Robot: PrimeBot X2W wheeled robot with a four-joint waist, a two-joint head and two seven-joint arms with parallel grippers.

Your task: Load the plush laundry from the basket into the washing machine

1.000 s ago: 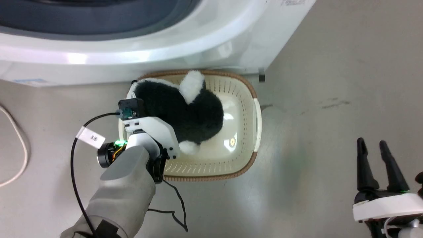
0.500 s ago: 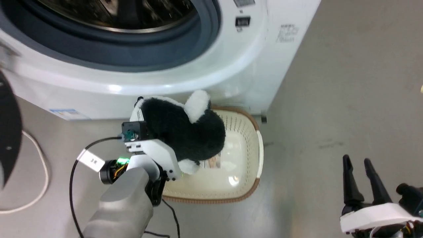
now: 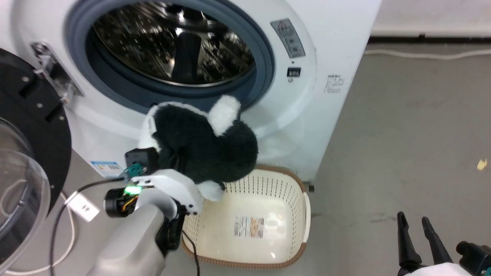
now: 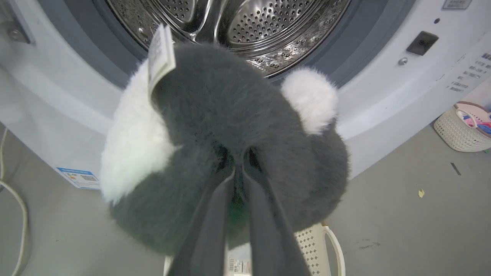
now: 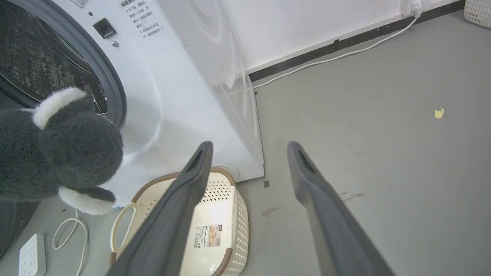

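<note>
gripping the plush laundry (image 3: 203,149), your left tool (image 4: 239,168) had its two fingers nearly together, their tips sunk in the black fur. the lump hung clear above the far left part of the basket (image 3: 303,199), just in front of the lower rim of the washing machine (image 3: 318,50) porthole and outside the steel drum (image 3: 161,46). the basket stood on the floor (image 3: 402,134) against the machine's front, its label (image 3: 249,226) bare on its bottom. the door (image 3: 38,126) stood swung open on the left. your right tool (image 3: 413,218) sat low on the near right, fingers spread apart and holding nothing, well apart from the basket.
</note>
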